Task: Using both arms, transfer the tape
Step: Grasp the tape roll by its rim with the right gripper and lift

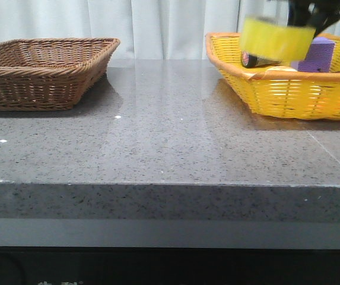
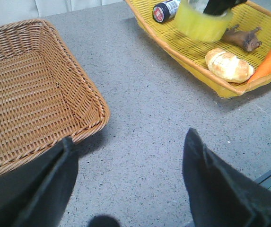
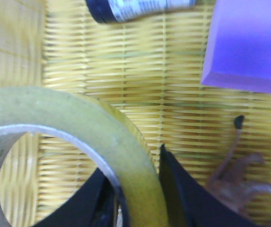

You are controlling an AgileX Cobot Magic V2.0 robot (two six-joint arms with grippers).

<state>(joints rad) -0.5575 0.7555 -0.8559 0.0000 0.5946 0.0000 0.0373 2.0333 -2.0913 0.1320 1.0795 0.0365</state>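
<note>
The yellow tape roll (image 1: pixel 276 38) hangs above the yellow basket (image 1: pixel 288 95) at the right, held by my right gripper (image 1: pixel 310 16), which is shut on it. In the right wrist view the roll (image 3: pixel 78 127) fills the near side, its wall pinched between the black fingers (image 3: pixel 182 189), one inside the core, one outside. The roll also shows in the left wrist view (image 2: pixel 202 20). My left gripper (image 2: pixel 128 156) is open and empty above the grey table, beside the brown basket (image 2: pixel 31 94). It is out of the front view.
The yellow basket holds a dark-capped jar (image 1: pixel 251 60), a purple block (image 1: pixel 319 54), a bread roll (image 2: pixel 229 65), a carrot (image 2: pixel 270 61) and a brown root-like piece (image 2: pixel 241 37). The brown basket (image 1: pixel 39 68) stands at the left. Grey stone table (image 1: pixel 170 130) lies between them.
</note>
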